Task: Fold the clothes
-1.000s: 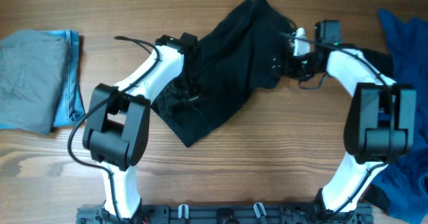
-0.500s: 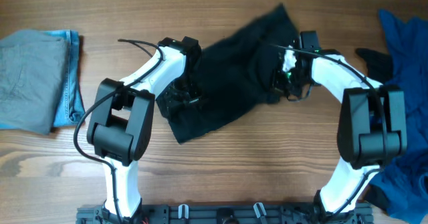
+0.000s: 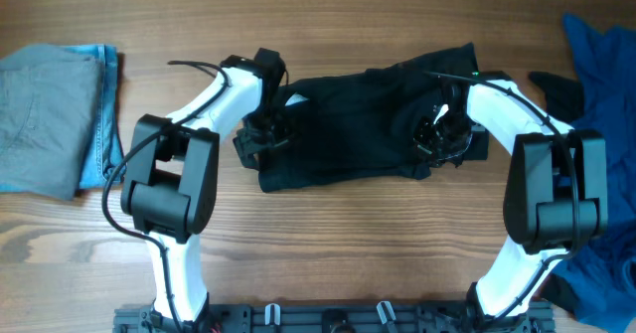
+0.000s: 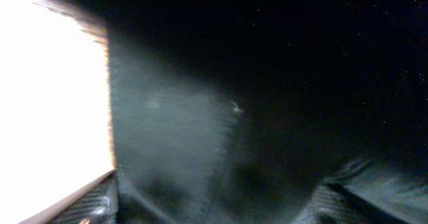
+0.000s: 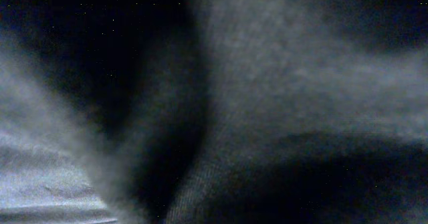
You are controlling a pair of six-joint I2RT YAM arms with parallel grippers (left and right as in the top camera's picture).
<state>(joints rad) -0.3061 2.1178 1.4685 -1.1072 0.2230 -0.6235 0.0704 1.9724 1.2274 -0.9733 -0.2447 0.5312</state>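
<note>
The clothes in hand are one plain black shirt (image 3: 348, 124), lying as a wide, rumpled band across the middle of the table. My left gripper (image 3: 260, 139) sits at its left edge. In the left wrist view both fingers (image 4: 87, 204) stand far apart, with black fabric (image 4: 267, 83) spread between them. My right gripper (image 3: 434, 139) is down on the shirt's right part and shut on the fabric. Its wrist view is filled by close, blurred black cloth (image 5: 281, 83), and its fingers are hidden.
A folded grey garment (image 3: 45, 114) lies on a light blue one (image 3: 104, 114) at the left edge. A royal blue pile (image 3: 601, 65) runs down the right edge behind the right arm. The arm-base rail (image 3: 328, 318) lines the front.
The right gripper shut on the shirt's right end and pulled it toward the front. The shirt went from a slanted bunch to a wide band. The left gripper shifted slightly left.
</note>
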